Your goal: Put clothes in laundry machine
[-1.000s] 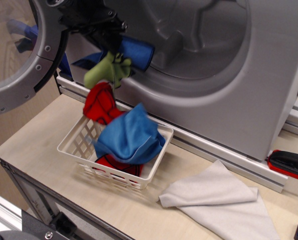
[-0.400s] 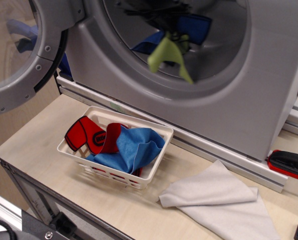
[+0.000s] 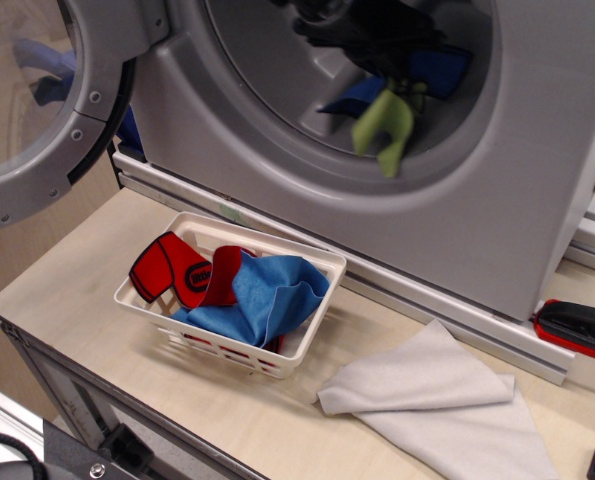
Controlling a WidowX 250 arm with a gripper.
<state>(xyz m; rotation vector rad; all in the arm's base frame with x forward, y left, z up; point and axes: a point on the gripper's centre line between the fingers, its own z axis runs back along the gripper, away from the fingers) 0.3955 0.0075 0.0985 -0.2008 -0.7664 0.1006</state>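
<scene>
My black gripper (image 3: pixel 392 45) is inside the open drum of the silver-grey laundry machine (image 3: pixel 537 150). It is shut on a lime green cloth (image 3: pixel 382 128) and a dark blue cloth (image 3: pixel 432 70), which hang below it over the drum's lower wall. The fingertips are hidden by the fabric. A red cloth edged with black (image 3: pixel 182 272) and a bright blue cloth (image 3: pixel 267 300) lie in the white basket (image 3: pixel 307 345) on the table in front of the machine.
The machine's round glass door (image 3: pixel 42 110) stands open at the left. A grey towel (image 3: pixel 447 400) lies flat on the wooden table right of the basket. A red and black tool (image 3: pixel 577 328) lies at the right edge.
The gripper has carried the green and dark blue cloths from above the basket rightward into the drum. The red and bright blue cloths dropped back and settled in the basket.
</scene>
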